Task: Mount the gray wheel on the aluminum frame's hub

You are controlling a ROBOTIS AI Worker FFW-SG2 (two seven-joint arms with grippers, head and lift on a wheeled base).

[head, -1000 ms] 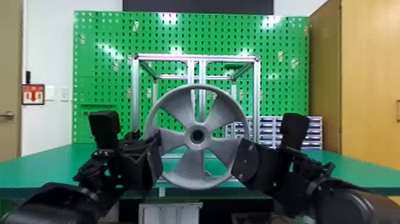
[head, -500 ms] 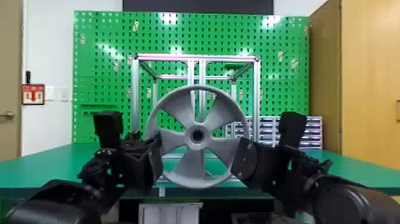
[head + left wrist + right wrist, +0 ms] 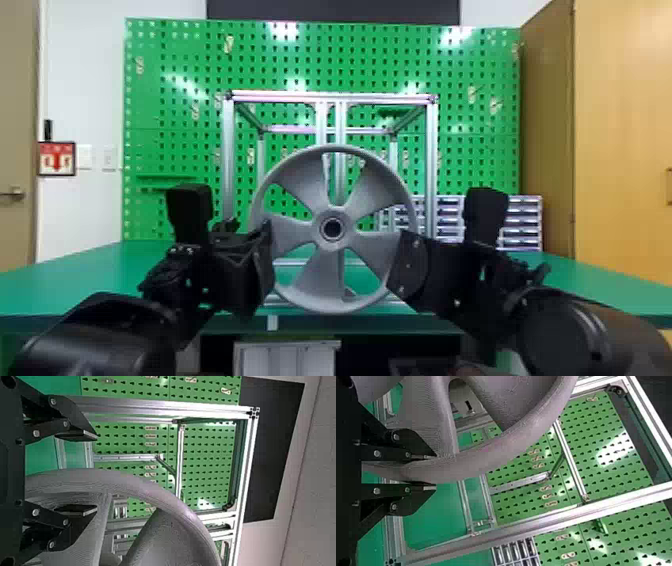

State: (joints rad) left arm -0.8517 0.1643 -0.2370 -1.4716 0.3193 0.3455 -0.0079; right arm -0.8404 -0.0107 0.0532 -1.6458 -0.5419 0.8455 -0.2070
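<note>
Pegboard is backing the aluminum frame; right claw is clamping the gray wheel upright, presumably for hub alignment, left claw straddling its rim, fingers apart.

Head view: looks forward from the near side of the bench, at middle distance, nearly square to the face of the gray wheel, with the aluminum frame and the green pegboard behind. Left wrist view: turned on its side, very close to the wheel's rim; faces forward past it, through the frame's left part, toward the pegboard and a dark panel. Right wrist view: likewise turned and close; faces forward over the bench, covering the frame's right part. Common to all three: wheel, frame, pegboard, bench. Head and right wrist views share the drawer rack.
</note>
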